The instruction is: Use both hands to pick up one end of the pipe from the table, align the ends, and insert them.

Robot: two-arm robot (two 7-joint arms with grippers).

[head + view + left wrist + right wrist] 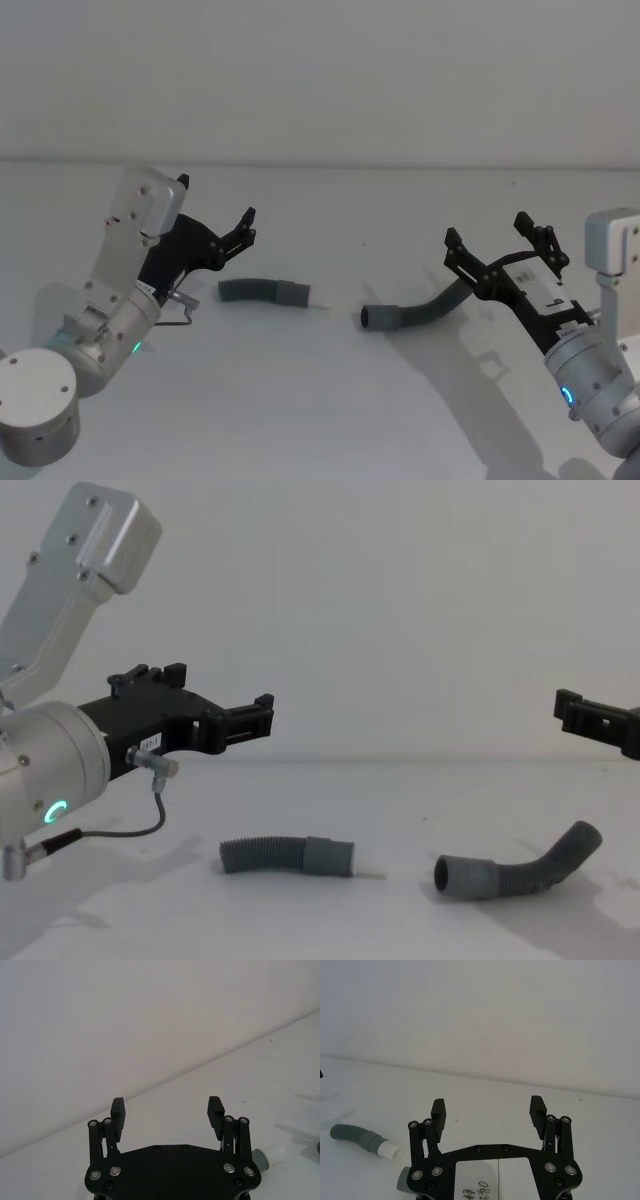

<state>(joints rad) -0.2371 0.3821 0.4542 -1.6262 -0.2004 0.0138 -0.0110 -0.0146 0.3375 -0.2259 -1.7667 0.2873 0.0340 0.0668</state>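
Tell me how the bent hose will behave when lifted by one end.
The bent hose will probably flex and droop: its body is ribbed and curved. Its smooth hollow cuff looks stiffer, a surer hold for the right gripper hovering near it. It may roll, though the bend should limit that.

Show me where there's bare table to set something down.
Free: the table in front of the straight hose piece and bent hose piece, and behind both. Crowded: the gap between them, and around the left gripper and right gripper.
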